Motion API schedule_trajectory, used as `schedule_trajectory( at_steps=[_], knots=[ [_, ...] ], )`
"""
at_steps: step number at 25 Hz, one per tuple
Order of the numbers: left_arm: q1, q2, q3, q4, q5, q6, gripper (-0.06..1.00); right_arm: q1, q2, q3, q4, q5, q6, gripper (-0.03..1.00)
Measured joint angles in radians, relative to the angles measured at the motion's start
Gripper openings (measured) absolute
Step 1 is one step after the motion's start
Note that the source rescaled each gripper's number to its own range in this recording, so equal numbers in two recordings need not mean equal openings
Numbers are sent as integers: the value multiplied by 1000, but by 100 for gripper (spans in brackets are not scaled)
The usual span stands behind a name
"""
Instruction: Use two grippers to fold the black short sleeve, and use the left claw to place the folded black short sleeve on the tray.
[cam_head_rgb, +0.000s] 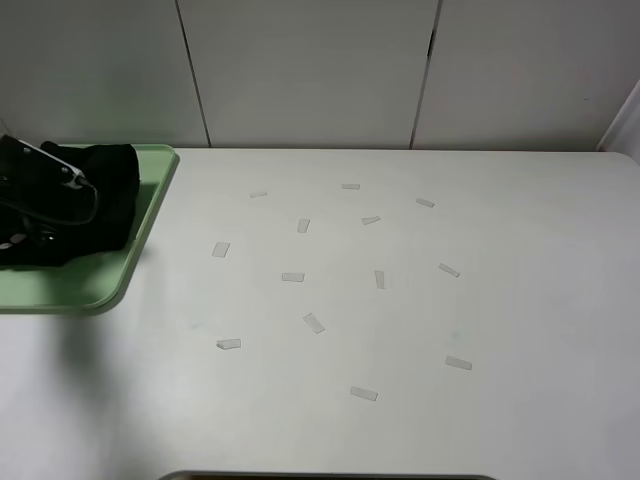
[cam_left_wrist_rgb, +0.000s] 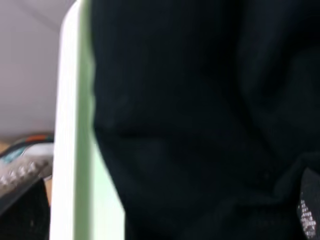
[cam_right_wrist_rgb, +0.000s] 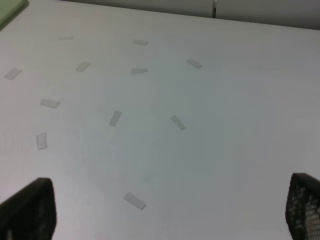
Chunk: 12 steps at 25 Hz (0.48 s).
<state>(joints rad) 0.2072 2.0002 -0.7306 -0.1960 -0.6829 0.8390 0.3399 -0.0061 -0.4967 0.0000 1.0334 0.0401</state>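
Observation:
The black short sleeve (cam_head_rgb: 108, 185) lies bunched in a folded heap on the pale green tray (cam_head_rgb: 60, 285) at the far left of the white table. My left arm (cam_head_rgb: 45, 195), black with a silvery bracket, hangs right over the heap. In the left wrist view black cloth (cam_left_wrist_rgb: 200, 110) fills the picture beside the tray rim (cam_left_wrist_rgb: 75, 125). The left gripper (cam_left_wrist_rgb: 165, 212) has both fingertips (cam_left_wrist_rgb: 310, 210) showing at the edges, jaws spread wide over the cloth. My right gripper (cam_right_wrist_rgb: 165, 215) is open above bare table, outside the exterior high view.
Several small pale tape strips (cam_head_rgb: 314, 322) are scattered over the middle of the white table (cam_head_rgb: 520, 300). White wall panels stand behind it. A dark edge (cam_head_rgb: 330, 476) runs along the table's front. A corner of the tray (cam_right_wrist_rgb: 10, 7) shows in the right wrist view.

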Motion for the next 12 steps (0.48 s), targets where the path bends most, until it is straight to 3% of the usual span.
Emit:
schedule_trajectory(
  at_steps=[12],
  knots=[
    [-30,-127,14,57,96,-5,100,0,0,0,0,0,0,100]
  ],
)
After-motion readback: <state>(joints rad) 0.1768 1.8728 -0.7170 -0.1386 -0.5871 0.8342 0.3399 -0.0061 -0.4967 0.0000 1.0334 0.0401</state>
